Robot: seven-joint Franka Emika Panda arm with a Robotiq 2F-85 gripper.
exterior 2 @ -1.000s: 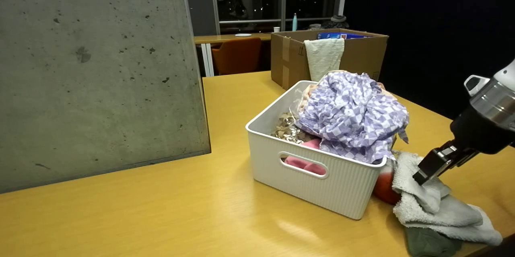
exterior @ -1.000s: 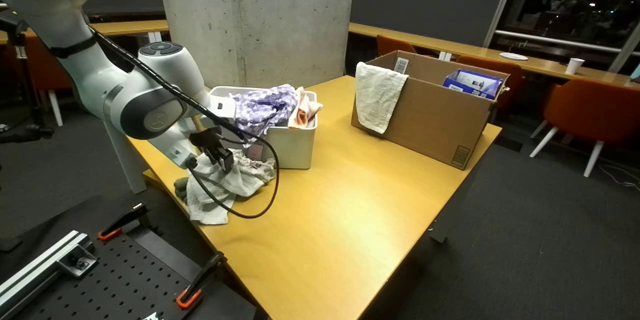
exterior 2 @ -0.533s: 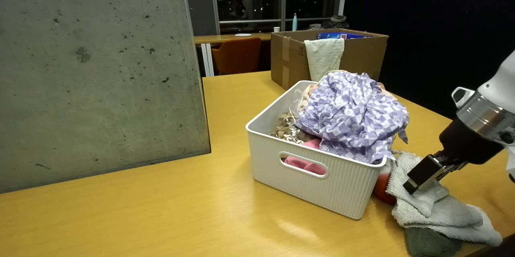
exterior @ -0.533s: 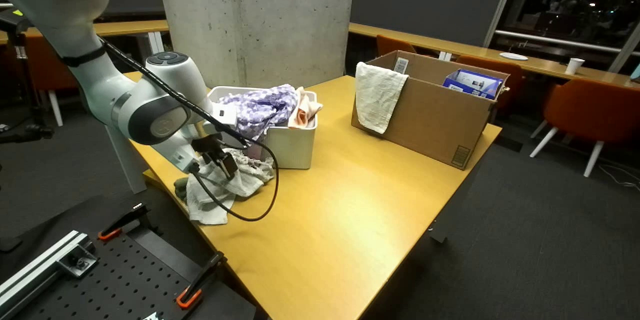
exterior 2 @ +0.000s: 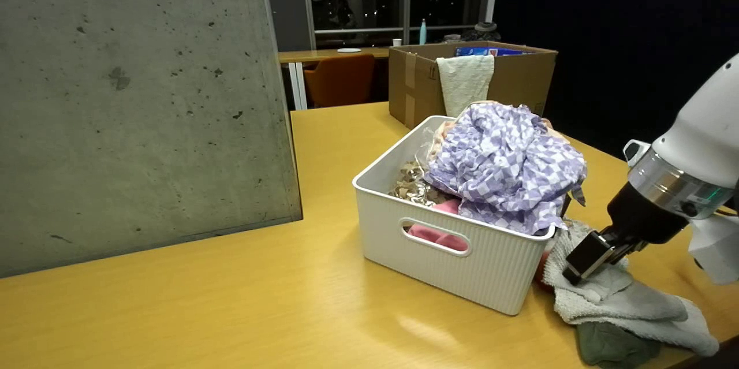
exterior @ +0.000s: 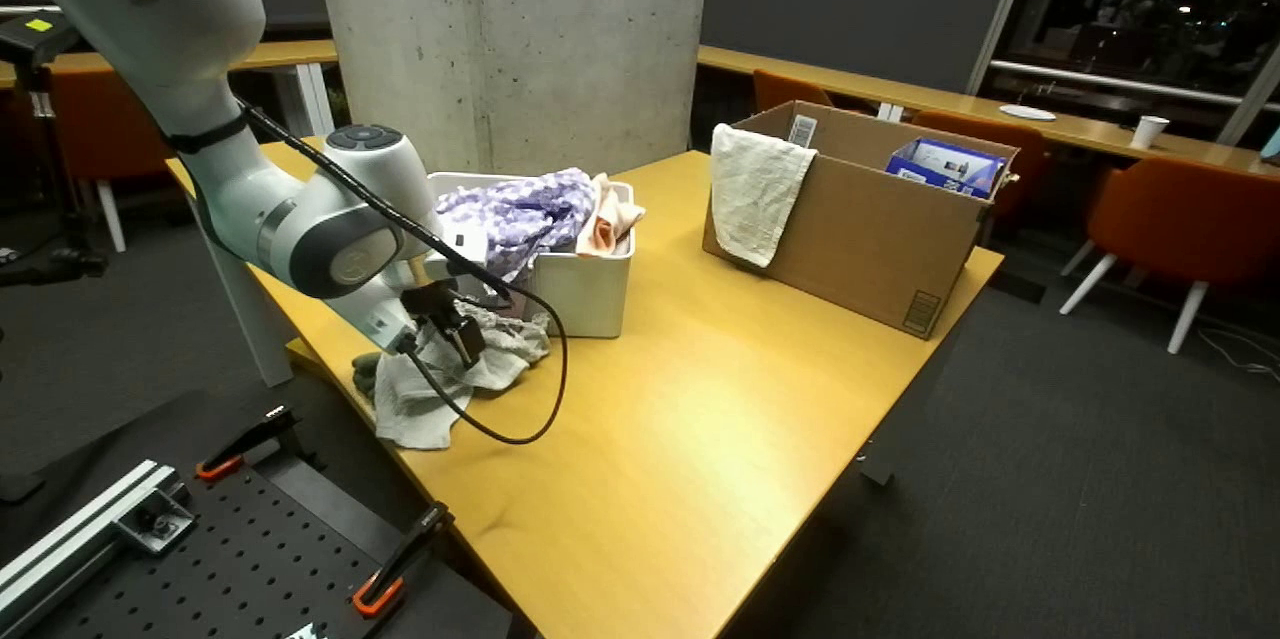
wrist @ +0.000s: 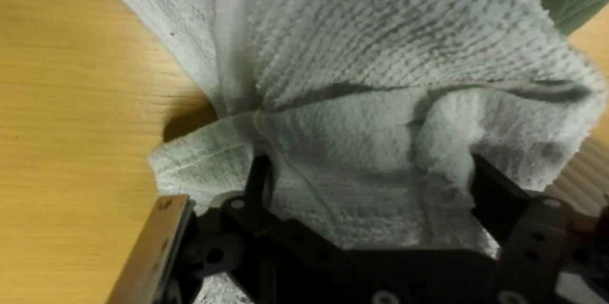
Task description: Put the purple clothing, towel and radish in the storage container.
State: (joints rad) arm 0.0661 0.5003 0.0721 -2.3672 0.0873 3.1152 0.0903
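in the wrist view the black metal hand was spread, its two fingers wide apart, with folds of a grey-white, coarse-textured cloth towel lying between them. in an exterior view a fingertip reached down to the towel; whether it pressed there could not be told. the towel lay bunched on the yellow wooden desk, outside and just beside a pale grey, ribbed, rectangular plastic container. a dark green, soft-looking thing stuck out from under the towel, and a sliver of a red rounded thing showed between the towel and the container, too hidden to be named for certain. the crumpled purple-and-white checked fabric clothing was in the container, heaped well above the rim and spilling over it at the end beside the towel. in with it were a peach cloth, a pink thing that showed through the handle slot, and something brown and crinkled. well apart, farther along the desk, a large, open, brown cardboard box stood in both exterior views, with a cream woven cloth hung over its rim and a blue printed carton showing inside. beside the desk rose a grey concrete pillar. farthest back, a long wooden counter-like desk held a white plate and a white cup.
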